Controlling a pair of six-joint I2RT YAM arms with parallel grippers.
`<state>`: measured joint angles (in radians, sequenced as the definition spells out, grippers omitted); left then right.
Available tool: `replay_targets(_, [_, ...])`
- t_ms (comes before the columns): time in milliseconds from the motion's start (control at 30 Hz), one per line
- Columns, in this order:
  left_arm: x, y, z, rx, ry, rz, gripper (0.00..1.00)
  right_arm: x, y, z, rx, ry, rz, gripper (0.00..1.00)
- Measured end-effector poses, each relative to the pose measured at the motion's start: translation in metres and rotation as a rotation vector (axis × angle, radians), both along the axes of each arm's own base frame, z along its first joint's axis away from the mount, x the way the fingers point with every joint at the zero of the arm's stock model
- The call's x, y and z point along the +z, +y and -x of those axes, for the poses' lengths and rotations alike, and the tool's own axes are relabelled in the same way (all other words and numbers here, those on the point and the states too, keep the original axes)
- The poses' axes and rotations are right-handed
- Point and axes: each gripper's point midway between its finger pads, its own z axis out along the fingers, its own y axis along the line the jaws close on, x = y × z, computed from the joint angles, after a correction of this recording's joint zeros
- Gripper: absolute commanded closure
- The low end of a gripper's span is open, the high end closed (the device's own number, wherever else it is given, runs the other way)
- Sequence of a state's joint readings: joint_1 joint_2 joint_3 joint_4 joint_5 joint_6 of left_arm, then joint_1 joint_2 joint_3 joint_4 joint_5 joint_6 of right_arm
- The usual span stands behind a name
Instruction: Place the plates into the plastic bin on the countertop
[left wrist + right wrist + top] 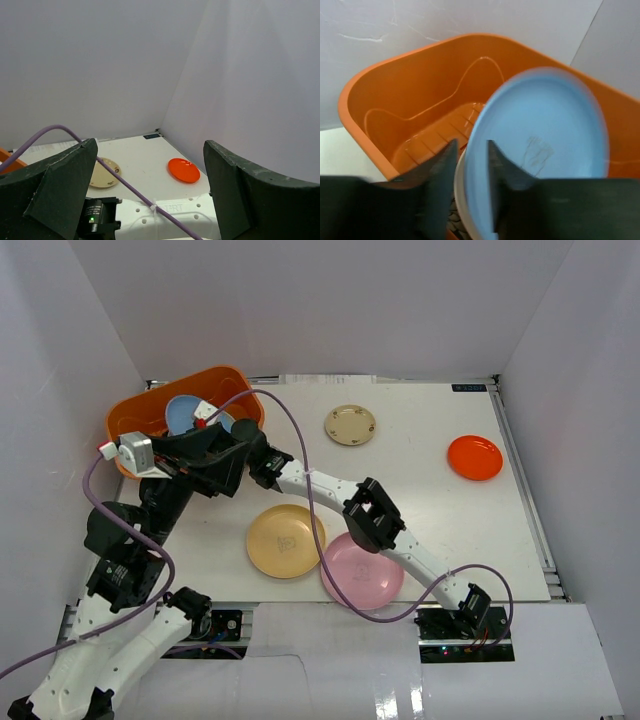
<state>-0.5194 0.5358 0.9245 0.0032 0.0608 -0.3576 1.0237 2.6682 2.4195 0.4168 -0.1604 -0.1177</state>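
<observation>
Blue plate (540,130) is seen on edge, rim between the right gripper's (470,152) slightly parted jaws. The plastic bin (395,95) is just ahead of and below the fingertips, likely so the plate drops inside. The right jaws are opening to let go: plate is blurred. Left gripper (150,165) is spread wide, empty.

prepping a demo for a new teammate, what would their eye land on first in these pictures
The bright orange plastic bin in the far left corner of the countertop stands out first, with a blue plate standing tilted in it, blurred, its rim between the parted fingers of the right end effector. Next come the orange-red plate alone at far right, and the yellow plate and pink plate side by side near the front edge.
</observation>
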Motion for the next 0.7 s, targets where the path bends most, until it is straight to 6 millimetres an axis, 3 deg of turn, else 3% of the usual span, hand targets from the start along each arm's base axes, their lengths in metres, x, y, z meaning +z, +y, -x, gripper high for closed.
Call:
replay_targets(100, [-0.006, 0.0, -0.009, 0.024, 0.035, 0.001, 0.02, 0.008, 0.0, 0.0, -0.002, -0.01, -0.031, 0.41])
replay_targets(300, [-0.031, 0.009, -0.03, 0.119, 0.165, -0.02, 0.02, 0.009, -0.013, 0.005, -0.02, 0.03, -0.017, 0.38])
replay_targets(400, [-0.044, 0.019, -0.035, 0.183, 0.231, -0.031, 0.02, 0.025, -0.028, 0.014, -0.022, 0.059, -0.025, 0.38])
replay_targets(567, [-0.065, 0.038, -0.036, 0.278, 0.34, -0.046, 0.04, 0.071, -0.081, 0.041, -0.054, 0.098, -0.078, 0.42])
replay_targets(700, [-0.086, 0.043, -0.033, 0.298, 0.441, -0.052, 0.09, 0.102, -0.144, 0.065, -0.124, 0.129, -0.139, 0.52])
